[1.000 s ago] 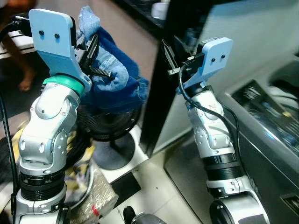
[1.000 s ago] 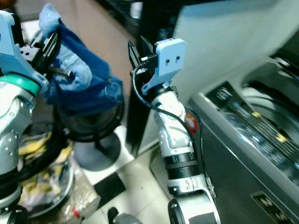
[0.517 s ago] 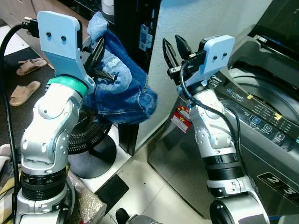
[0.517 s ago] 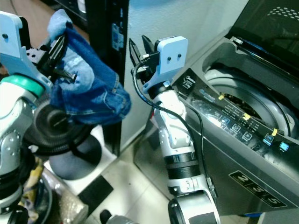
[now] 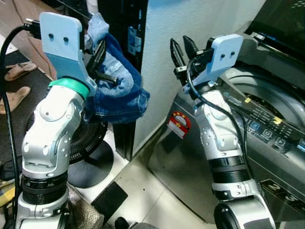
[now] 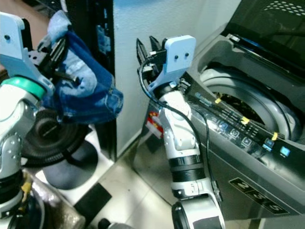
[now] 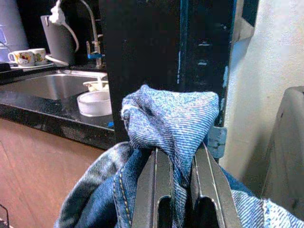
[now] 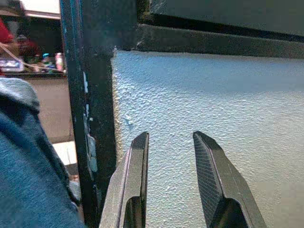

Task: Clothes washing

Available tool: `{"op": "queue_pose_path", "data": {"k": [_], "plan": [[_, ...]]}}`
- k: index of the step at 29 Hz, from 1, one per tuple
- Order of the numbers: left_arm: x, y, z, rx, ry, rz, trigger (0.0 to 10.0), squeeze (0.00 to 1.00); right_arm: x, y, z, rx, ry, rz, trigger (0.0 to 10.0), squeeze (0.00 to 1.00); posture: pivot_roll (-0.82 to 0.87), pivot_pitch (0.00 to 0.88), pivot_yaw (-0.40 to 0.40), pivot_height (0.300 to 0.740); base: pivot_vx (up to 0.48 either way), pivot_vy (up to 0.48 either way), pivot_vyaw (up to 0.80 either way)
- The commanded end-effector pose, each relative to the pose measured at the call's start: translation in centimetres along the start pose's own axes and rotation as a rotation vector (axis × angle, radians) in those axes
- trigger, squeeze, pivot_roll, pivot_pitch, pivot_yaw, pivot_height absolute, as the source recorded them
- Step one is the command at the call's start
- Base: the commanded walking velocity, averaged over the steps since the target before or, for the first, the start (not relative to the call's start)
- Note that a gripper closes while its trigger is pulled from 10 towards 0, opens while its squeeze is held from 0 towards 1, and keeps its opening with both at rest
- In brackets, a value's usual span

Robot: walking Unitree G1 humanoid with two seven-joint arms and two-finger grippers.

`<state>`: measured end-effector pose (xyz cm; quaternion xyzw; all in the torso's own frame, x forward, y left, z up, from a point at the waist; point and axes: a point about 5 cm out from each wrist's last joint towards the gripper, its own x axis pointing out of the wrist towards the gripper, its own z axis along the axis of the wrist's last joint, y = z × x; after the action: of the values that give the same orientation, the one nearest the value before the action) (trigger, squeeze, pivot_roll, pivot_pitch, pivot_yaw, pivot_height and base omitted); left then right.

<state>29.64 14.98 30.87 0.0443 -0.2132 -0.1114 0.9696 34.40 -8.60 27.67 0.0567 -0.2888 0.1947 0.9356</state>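
left tool (image 7: 179, 171) raised at chest height, fingers pressed together on a bunched fold of blue denim jeans (image 5: 116, 90); rest of the garment hanging in a loose clump below and beside the wrist, clear of the floor, in front of a black door frame (image 5: 125, 47)

right tool (image 8: 171, 180) held up at about the same height, fingers spread with nothing between them, pointing at a white textured wall (image 8: 213, 99) next to the black frame

top-loading washing machine (image 6: 248, 138) off to the robot's right, lid (image 6: 281, 24) standing open, round drum opening (image 6: 248, 102) visible behind a control panel (image 6: 228, 131) with small blue buttons; red round sticker (image 5: 179, 123) on its grey front, near the right arm's elbow

jeans well apart from the drum, on the far side of the right arm

black floor fan (image 5: 88, 143) on a round base below the hanging denim; pair of sandals (image 5: 18, 71) on the floor further left

in the left wrist view, a dark counter (image 7: 42, 121) with a steel sink (image 7: 47, 85), a tap, a white bowl and two patterned cups behind the jeans
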Motion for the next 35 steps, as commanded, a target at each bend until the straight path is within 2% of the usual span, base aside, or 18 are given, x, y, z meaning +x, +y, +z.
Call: {"op": "queue_pose_path", "data": {"k": [1,9,16,23,25,29,35], "plan": [[-0.15,-0.26,0.47,0.006,-0.024,-0.013,10.0,0.00,-0.18,-0.24,-0.11,-0.002,0.009,-0.008,10.0,0.00,0.10,0.016,-0.019,0.740,0.000,0.000,-0.80],[-0.19,-0.28,0.34,0.005,-0.020,-0.013,10.0,0.00,-0.20,-0.32,-0.10,-0.009,0.012,-0.017,10.0,0.00,0.10,0.017,-0.019,0.740,0.000,0.000,-0.80],[-0.20,-0.22,0.25,0.009,-0.017,-0.012,10.0,0.00,-0.17,-0.47,-0.02,-0.041,0.008,-0.028,10.0,0.00,0.10,0.017,-0.018,0.740,0.000,0.000,0.00],[-0.15,-0.45,0.26,0.070,-0.025,-0.026,10.0,0.00,-0.17,-0.41,-0.06,-0.041,0.006,-0.027,10.0,0.00,0.10,0.013,-0.018,0.740,0.000,-0.403,0.00],[-0.16,-0.48,0.22,0.069,-0.022,-0.027,10.0,0.00,-0.16,-0.40,-0.04,-0.040,0.005,-0.027,10.0,0.00,0.10,0.013,-0.018,0.740,0.000,-0.480,0.00],[-0.13,-0.33,0.30,0.044,-0.027,-0.017,10.0,0.00,-0.15,-0.37,-0.02,-0.039,0.004,-0.025,10.0,0.00,0.10,0.010,-0.016,0.740,0.000,0.000,0.00],[-0.11,-0.35,0.27,0.051,-0.025,-0.018,10.0,0.00,-0.14,-0.36,0.00,-0.039,0.002,-0.025,10.0,0.00,0.10,0.011,-0.016,0.740,0.000,0.000,0.00]]}}
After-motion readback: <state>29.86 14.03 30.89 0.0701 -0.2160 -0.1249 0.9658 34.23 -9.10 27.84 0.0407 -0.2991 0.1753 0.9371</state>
